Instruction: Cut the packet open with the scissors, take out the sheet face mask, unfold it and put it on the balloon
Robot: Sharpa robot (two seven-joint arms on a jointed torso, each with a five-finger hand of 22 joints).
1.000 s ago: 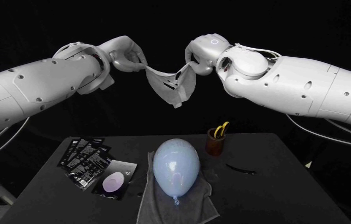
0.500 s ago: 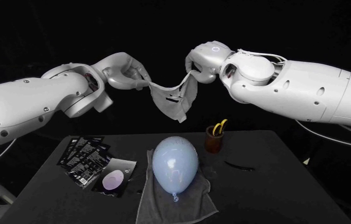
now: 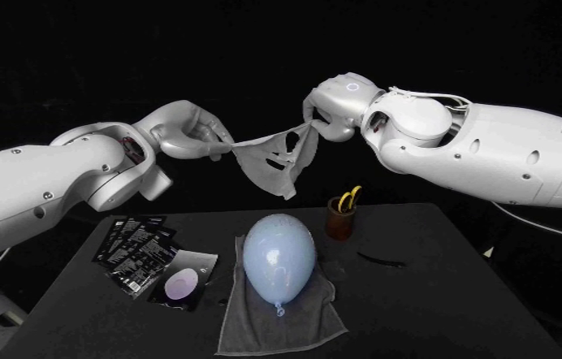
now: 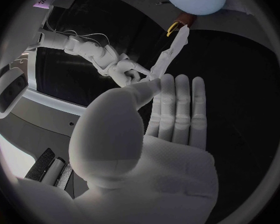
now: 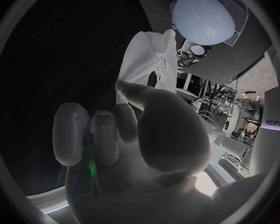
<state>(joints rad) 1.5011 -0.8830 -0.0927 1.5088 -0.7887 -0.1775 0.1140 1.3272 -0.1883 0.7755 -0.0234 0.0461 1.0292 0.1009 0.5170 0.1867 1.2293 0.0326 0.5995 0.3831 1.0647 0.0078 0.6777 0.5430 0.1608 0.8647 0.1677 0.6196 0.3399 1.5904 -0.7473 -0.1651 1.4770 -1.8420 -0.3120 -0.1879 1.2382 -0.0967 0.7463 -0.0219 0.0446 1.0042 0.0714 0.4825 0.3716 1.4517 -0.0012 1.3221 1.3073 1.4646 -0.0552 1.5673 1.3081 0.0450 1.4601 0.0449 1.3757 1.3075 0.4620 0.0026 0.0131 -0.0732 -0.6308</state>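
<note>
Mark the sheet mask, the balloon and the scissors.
sheet mask (image 3: pixel 260 168): head view, left half of the hanging sheet.
balloon (image 3: pixel 278 255): head view, middle of its body.
scissors (image 3: pixel 350 197): head view, yellow handle.

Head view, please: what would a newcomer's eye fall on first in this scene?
The white sheet face mask, stretched in mid-air between the left robot hand and the right robot hand, high above the table. Below it, a pale blue balloon lies on a grey towel at the table's middle.

No text can be read; the print on the black packets (image 3: pixel 135 249) is too small
</note>
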